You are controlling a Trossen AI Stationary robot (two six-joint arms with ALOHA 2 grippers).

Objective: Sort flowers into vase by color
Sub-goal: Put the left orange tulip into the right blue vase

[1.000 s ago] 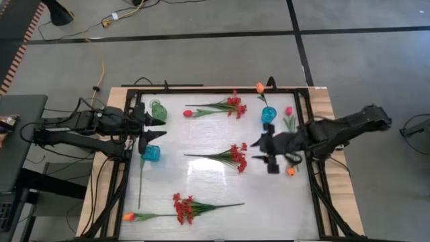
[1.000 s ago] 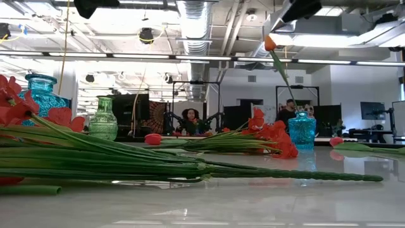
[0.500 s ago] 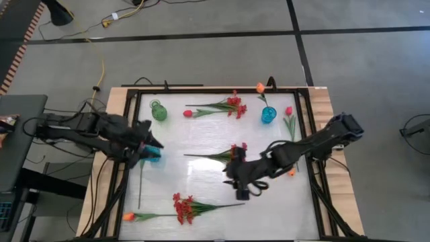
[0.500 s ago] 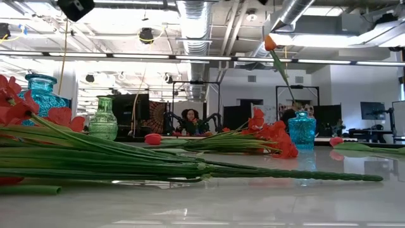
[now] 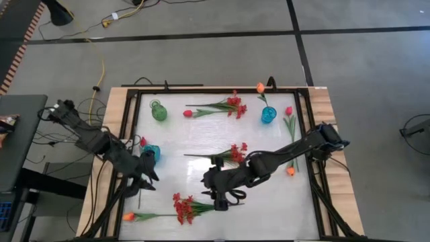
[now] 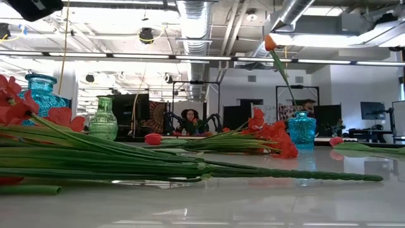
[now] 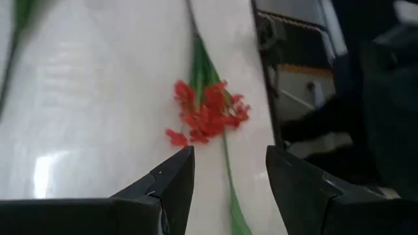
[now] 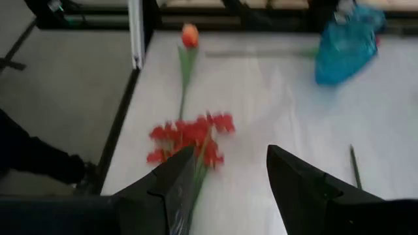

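Observation:
A bushy red spray (image 5: 182,208) lies flat near the table's near edge, with an orange tulip (image 5: 128,216) lying to its left. My right gripper (image 5: 216,197) hovers open over the spray's stem end; its wrist view shows the spray (image 8: 187,140) ahead of the gripper (image 8: 230,151). My left gripper (image 5: 148,180) is open, just near-side of the left blue vase (image 5: 152,153), with a red spray (image 7: 209,112) ahead of the gripper (image 7: 228,153). Another orange tulip (image 5: 260,87) stands in the right blue vase (image 5: 268,115). One more red spray lies flat mid-table.
A green vase (image 5: 158,111) stands at the far left. A red spray (image 5: 233,104) and a pink tulip (image 5: 188,113) lie near the far edge. A pink tulip (image 5: 289,111) and an orange tulip (image 5: 290,171) lie along the right edge. A black frame (image 5: 134,134) rims the table.
My right gripper has swept from beside the right blue vase across the table toward the near left, ending over the near red spray. My left gripper has moved from between the green and left blue vases toward the near edge. No flower or vase has moved.

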